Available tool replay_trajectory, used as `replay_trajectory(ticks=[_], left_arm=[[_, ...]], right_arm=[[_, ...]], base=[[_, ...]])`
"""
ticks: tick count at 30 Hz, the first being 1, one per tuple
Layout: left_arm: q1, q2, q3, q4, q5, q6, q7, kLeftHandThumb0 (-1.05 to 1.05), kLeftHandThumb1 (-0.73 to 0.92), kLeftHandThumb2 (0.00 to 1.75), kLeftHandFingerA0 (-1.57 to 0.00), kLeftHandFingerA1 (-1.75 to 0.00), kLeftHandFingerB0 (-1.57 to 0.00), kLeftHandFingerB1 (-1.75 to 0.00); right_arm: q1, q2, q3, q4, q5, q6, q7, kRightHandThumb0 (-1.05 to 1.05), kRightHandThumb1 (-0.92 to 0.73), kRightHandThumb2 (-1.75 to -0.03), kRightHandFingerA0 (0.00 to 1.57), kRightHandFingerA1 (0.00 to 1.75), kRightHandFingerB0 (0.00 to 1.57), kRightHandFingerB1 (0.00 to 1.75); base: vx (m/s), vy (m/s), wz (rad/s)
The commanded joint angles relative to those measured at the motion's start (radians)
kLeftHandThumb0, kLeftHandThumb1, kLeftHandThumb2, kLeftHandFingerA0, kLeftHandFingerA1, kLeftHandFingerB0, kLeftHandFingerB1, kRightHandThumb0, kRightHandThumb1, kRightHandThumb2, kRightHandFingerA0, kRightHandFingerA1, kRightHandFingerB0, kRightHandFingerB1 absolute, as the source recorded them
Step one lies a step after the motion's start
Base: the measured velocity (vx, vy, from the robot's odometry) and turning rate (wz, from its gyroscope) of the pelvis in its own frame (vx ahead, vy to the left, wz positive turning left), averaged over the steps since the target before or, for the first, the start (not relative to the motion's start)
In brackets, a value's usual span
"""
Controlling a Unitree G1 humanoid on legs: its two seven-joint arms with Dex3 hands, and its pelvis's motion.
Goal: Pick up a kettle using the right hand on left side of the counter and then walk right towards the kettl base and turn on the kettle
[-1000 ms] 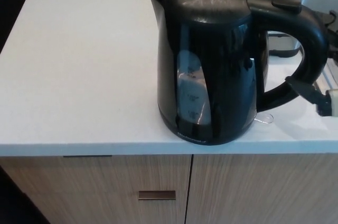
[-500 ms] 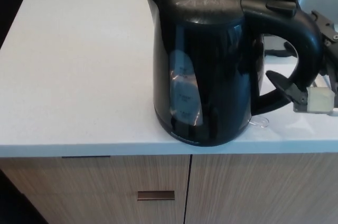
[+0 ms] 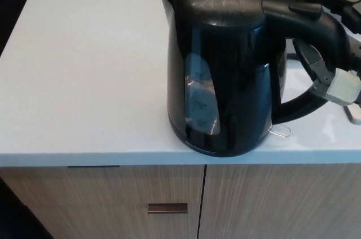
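Black electric kettle (image 3: 225,70) upright near the white tabletop (image 3: 84,70) front edge. Right hand (image 3: 330,53) at its handle (image 3: 316,30), partly cut off; grip impossible to tell. Left hand out of sight.

Even, diffuse lighting from above; the pale counter (image 3: 84,70) reads bright with a faint bluish cast and no hard shadows. The glossy black kettle (image 3: 225,70) carries soft vertical reflections — a pale patch on its lower body, a dull sheen on the lid. Overall focus is slightly soft, with fine grain; the upper left corner falls dark.
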Motion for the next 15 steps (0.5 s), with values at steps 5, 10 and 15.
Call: replay_trajectory(ticks=[5, 10, 15], left_arm=[[0.009, 0.0, 0.0, 0.008, -0.012, -0.127, -0.019, 0.11, 0.67, 0.93, -0.9, -0.86, -0.84, -0.8], [0.006, 0.006, -0.004, 0.013, -0.008, -0.134, -0.031, 0.14, 0.58, 1.09, -0.88, -0.88, -0.85, -0.84], [0.012, 0.013, -0.006, 0.018, -0.007, -0.127, -0.039, 0.11, 0.62, 0.99, -0.9, -0.86, -0.87, -0.83]], right_arm=[[0.06, -0.042, 0.067, 0.056, -0.146, -0.198, -0.107, -0.02, -0.56, -1.15, 0.35, 0.64, 0.34, 0.62], [0.071, -0.089, 0.115, 0.078, -0.211, -0.196, -0.108, -0.02, -0.6, -1.02, 0.86, 0.67, 0.61, 0.49], [0.079, -0.147, 0.145, 0.126, -0.234, -0.236, -0.088, -0.03, -0.6, -0.99, 0.63, 0.57, 0.62, 0.49]], base=[[0.0, 0.0, 0.0], [0.0, 0.0, 0.0], [0.0, 0.0, 0.0]])
